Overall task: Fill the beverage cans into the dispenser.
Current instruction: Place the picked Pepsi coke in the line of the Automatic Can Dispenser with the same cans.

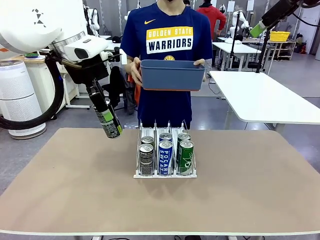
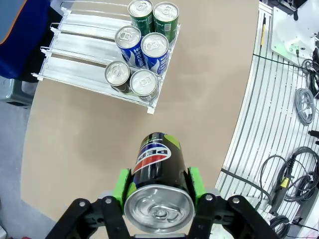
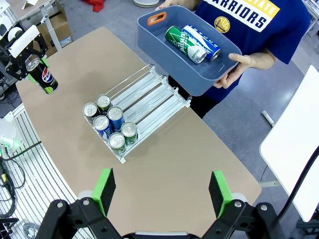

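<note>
Six cans sit in the dispenser (image 1: 165,175) right now, two deep in each lane and all bunched at the end nearest the robot; from the front we've got the dark grey pair (image 1: 146,154) in the left lane, the blue POCARI SWEAT pair (image 1: 165,151) in the middle and the green pair (image 1: 186,151) on the right; the far halves of the lanes are bare. The dispenser itself stands about mid-way across the tan table (image 1: 75,190).

The left gripper (image 1: 106,117) is clamped on a black Pepsi can (image 1: 112,127) with green patches; we see it held tilted in the air over the table, off to the left of the dispenser and well apart from it; in the left wrist view the green pads (image 2: 121,185) squeeze both sides near the can's top end, pull-tab facing the camera.

The right gripper (image 3: 162,188) has its jaws spread wide with nothing between them; it hangs high over the table, looking down on the dispenser.

Across the table a person (image 1: 167,40) holds a blue-grey tub (image 1: 172,75) at chest height, a hand (image 1: 134,70) at each end; from the right wrist view we can make out a green can (image 3: 180,41) and a blue can (image 3: 202,42) lying on their sides in it, touching each other.
</note>
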Controlling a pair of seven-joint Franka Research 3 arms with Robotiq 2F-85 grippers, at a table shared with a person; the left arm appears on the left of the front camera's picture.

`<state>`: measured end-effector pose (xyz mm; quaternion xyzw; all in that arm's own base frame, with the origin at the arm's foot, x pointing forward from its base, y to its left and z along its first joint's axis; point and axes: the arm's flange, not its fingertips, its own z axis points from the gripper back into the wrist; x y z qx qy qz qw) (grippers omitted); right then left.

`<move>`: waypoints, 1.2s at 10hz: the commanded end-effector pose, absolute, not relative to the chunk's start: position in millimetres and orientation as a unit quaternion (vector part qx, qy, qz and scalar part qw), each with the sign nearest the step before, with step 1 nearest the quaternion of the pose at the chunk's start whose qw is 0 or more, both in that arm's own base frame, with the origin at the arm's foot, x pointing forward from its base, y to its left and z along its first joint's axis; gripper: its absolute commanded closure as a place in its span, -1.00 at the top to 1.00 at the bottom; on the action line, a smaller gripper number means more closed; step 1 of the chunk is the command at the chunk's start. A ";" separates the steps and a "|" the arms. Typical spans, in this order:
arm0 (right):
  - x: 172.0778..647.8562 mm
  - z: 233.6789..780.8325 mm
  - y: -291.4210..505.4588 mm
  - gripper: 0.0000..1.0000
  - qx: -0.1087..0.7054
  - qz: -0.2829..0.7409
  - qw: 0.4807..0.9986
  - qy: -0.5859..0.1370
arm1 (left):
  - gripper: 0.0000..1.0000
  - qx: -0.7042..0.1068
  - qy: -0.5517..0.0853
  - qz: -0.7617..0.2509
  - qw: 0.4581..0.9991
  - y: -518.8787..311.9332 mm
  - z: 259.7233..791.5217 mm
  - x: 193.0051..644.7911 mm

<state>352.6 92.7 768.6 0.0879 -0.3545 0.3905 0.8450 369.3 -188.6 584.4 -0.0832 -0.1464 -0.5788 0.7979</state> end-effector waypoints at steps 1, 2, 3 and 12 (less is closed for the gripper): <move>352.4 768.8 92.6 1.00 0.088 0.390 0.845 -0.355 | -0.60 -0.081 -0.149 -0.581 0.796 -188.0 586.9 368.1; 352.4 768.8 92.6 1.00 0.088 0.390 0.845 -0.355 | -0.60 -0.081 -0.149 -0.581 0.796 -188.0 586.9 368.1; 352.4 768.8 92.6 1.00 0.088 0.390 0.845 -0.355 | -0.60 -0.081 -0.149 -0.581 0.796 -188.0 586.9 368.1; 352.4 768.8 92.6 1.00 0.088 0.390 0.845 -0.355 | 0.16 -0.053 -0.161 -0.529 0.832 -250.7 562.8 321.1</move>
